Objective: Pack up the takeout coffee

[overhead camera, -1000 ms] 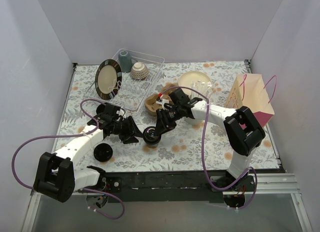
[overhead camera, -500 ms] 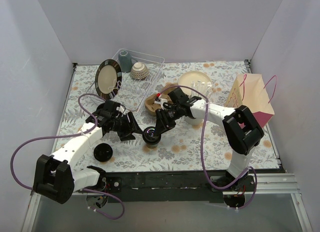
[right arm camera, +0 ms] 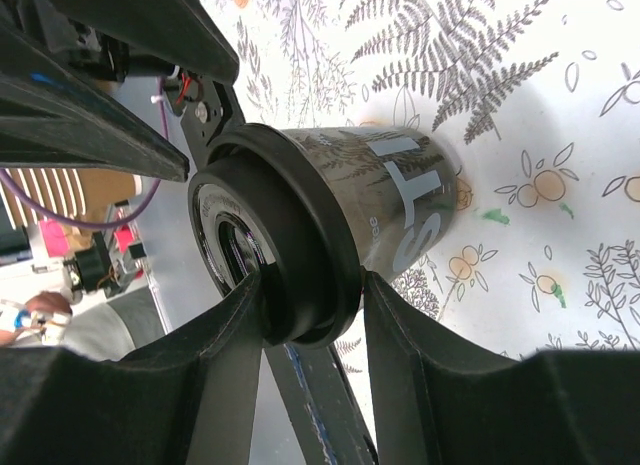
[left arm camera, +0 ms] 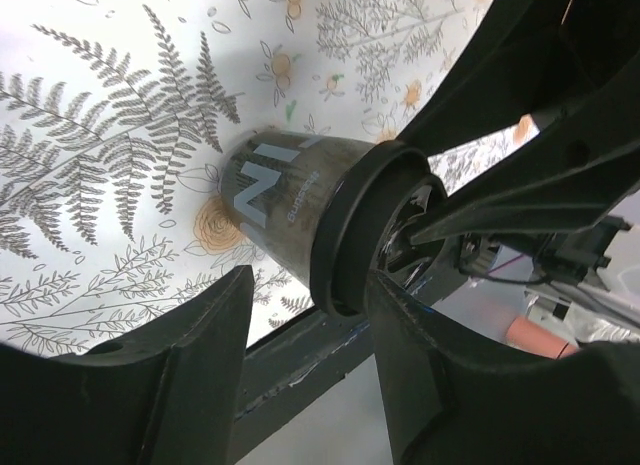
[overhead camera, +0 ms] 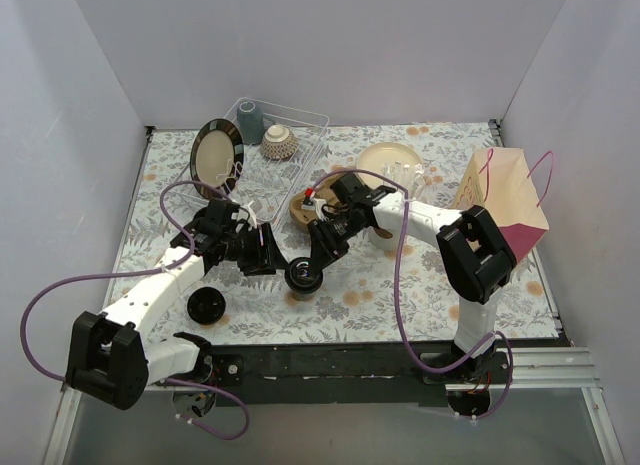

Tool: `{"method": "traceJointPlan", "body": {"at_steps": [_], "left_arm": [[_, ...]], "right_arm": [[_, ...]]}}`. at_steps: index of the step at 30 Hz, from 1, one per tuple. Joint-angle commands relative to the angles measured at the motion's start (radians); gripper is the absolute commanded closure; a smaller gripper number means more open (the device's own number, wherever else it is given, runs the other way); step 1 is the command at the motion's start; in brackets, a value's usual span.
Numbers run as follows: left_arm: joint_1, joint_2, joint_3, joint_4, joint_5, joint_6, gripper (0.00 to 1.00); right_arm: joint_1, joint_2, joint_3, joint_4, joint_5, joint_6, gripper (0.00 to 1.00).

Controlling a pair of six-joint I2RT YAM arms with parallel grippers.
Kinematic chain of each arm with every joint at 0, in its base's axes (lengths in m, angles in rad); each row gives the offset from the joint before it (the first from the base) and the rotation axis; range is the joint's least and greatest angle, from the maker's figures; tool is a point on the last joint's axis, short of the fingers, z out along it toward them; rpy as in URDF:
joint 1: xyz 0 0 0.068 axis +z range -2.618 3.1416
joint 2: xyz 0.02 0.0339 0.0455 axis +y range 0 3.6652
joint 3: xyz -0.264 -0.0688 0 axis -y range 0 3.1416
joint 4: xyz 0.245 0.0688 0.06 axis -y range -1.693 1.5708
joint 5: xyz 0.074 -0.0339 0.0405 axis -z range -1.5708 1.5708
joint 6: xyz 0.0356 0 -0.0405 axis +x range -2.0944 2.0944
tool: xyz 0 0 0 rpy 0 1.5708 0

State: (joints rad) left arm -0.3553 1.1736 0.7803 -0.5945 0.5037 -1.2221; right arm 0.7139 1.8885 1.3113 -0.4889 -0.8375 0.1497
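One takeout coffee cup (overhead camera: 301, 276) with a black lid is at the middle front of the flowered table. My right gripper (overhead camera: 314, 258) is shut on it, a finger on each side of the lid (right arm camera: 300, 255). In the right wrist view the cup's body (right arm camera: 400, 190) reaches down to the cloth. My left gripper (overhead camera: 272, 252) is open just left of the cup. In the left wrist view the cup (left arm camera: 280, 185) lies beyond my spread fingers, its lid close to the right finger (left arm camera: 420, 365). No other lidded cup shows.
A loose flat black lid (overhead camera: 205, 306) lies at the front left. A brown cardboard carrier (overhead camera: 305, 207) is behind the right gripper. A paper bag (overhead camera: 505, 193) stands at the right. A clear dish rack (overhead camera: 300, 135) holds a plate, a grey cup and a bowl. A tan plate (overhead camera: 385, 158) is at the back.
My left gripper has drawn back and up, away from the cup. The right wrist has shifted slightly left; the cup has barely moved.
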Motion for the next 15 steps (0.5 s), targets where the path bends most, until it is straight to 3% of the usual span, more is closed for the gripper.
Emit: {"method": "traceJointPlan", "body": {"at_steps": [1,9,11,15], "left_arm": [[0.003,-0.054,-0.045,0.050,0.070,0.055,0.53],[0.004,0.007,-0.090,0.108,0.075,0.027,0.64],[0.004,0.020,-0.096,0.099,0.052,0.021,0.72],[0.004,0.044,-0.113,0.073,0.030,-0.008,0.79]], "right_arm": [[0.013,0.052,-0.006,-0.105,0.087,-0.111,0.71],[0.016,0.060,0.002,-0.109,0.098,-0.108,0.72],[0.018,0.060,0.003,-0.109,0.103,-0.107,0.72],[0.018,0.055,-0.001,-0.105,0.144,-0.085,0.72]]}}
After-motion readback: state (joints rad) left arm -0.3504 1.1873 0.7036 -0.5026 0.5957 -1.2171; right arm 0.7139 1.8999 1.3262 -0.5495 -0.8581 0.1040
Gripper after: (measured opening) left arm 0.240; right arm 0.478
